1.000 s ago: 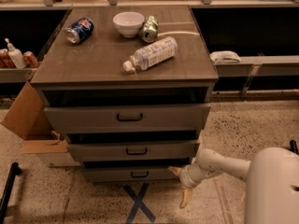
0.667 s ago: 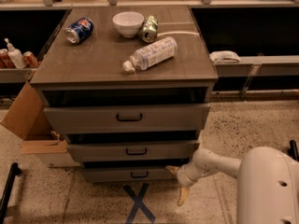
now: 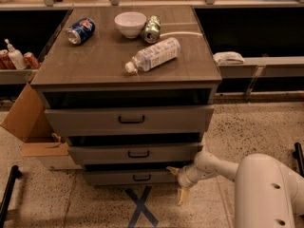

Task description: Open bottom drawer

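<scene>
The bottom drawer (image 3: 128,177) is the lowest and slimmest of three grey-brown wood-grain fronts, with a small black bar handle (image 3: 142,177). It looks pushed in, set back under the middle drawer (image 3: 135,153). My gripper (image 3: 177,184) is low beside the bottom drawer's right end, near the floor. One tan finger (image 3: 182,195) points down at the floor and the other (image 3: 172,170) reaches toward the drawer's right edge. My white arm (image 3: 266,189) comes in from the lower right.
The top drawer (image 3: 128,119) juts out furthest. On the cabinet top lie a plastic bottle (image 3: 151,54), a white bowl (image 3: 130,23), a green can (image 3: 152,29) and a blue can (image 3: 80,31). A cardboard box (image 3: 31,127) stands left. A blue X (image 3: 140,206) marks the floor.
My gripper and arm have moved left, closer to the bottom drawer's right end. The drawers have not moved.
</scene>
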Robot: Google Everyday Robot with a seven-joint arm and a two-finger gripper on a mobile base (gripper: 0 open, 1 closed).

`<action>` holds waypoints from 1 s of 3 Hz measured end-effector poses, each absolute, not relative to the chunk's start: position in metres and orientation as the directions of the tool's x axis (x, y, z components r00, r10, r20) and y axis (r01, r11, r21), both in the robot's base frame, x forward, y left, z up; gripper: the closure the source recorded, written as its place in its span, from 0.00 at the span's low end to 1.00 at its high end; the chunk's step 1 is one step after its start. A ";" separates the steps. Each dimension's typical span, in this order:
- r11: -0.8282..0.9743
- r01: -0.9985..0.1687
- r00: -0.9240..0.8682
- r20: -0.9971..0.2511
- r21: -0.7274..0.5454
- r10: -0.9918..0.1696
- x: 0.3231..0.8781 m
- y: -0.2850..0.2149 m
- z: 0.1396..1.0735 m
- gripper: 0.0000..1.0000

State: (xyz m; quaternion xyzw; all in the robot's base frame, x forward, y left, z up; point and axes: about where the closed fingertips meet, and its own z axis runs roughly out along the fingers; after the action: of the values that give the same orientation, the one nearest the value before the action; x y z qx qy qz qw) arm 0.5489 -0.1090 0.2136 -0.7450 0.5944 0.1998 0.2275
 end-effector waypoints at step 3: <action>-0.180 -0.976 0.216 -0.553 -0.121 -0.805 0.579 -0.082 0.197 0.02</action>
State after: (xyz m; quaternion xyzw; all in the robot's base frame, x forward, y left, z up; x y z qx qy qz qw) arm 0.5791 -0.0821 0.1969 -0.7451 0.5976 0.1863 0.2303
